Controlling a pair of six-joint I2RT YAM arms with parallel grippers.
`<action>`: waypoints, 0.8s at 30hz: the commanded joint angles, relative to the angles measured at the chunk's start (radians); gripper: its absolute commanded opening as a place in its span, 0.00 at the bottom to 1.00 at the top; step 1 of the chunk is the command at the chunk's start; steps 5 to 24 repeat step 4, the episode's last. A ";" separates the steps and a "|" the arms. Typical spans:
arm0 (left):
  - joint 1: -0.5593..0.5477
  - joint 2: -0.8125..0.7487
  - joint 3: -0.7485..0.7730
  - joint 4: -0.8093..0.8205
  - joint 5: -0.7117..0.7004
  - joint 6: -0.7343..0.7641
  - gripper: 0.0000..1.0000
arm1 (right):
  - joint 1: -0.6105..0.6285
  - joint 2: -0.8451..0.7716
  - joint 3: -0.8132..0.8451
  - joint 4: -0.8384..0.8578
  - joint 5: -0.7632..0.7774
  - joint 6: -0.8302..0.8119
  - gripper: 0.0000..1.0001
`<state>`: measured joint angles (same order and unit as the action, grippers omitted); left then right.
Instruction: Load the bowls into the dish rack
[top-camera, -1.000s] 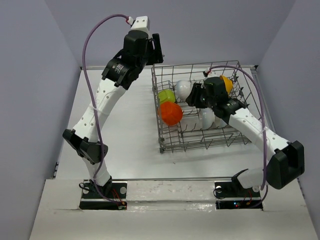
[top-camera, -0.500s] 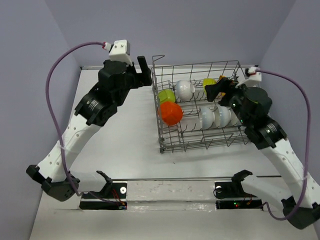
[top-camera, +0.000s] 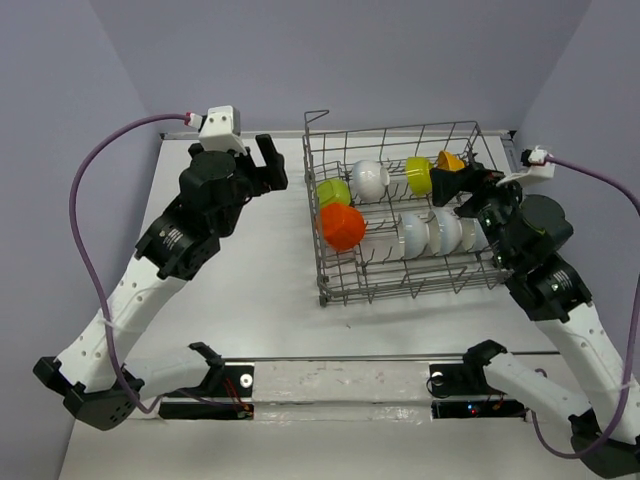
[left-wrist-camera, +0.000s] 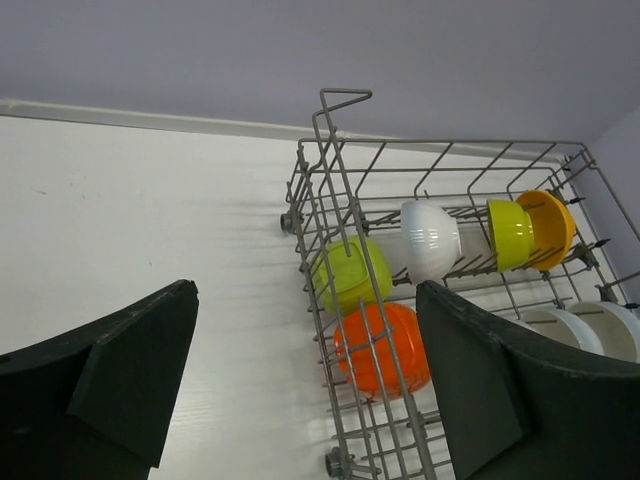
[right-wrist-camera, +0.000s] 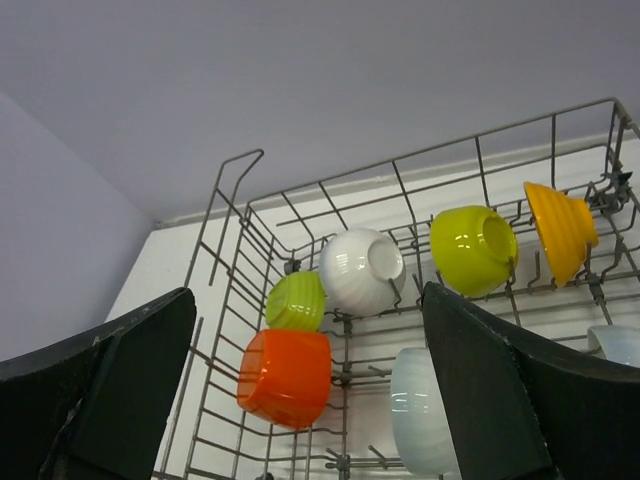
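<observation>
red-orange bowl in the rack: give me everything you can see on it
The red-orange bowl is glossy and smooth, one solid colour, and looks like glazed ceramic or plastic, with no visible chips. It stands on its edge among the upright prongs about midway along the left side of the dish rack, close to the left wall. The rack wires support it. A lime green bowl sits right behind it; whether they touch cannot be told.
</observation>
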<state>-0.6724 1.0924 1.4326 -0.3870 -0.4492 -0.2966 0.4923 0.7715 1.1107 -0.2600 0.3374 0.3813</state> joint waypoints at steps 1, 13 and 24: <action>-0.001 -0.028 0.008 0.066 -0.031 0.020 0.99 | 0.006 0.026 0.008 0.021 0.012 -0.010 1.00; -0.001 -0.034 0.012 0.062 -0.031 0.022 0.99 | 0.006 0.047 0.017 0.013 0.014 -0.025 1.00; -0.001 -0.034 0.012 0.062 -0.031 0.022 0.99 | 0.006 0.047 0.017 0.013 0.014 -0.025 1.00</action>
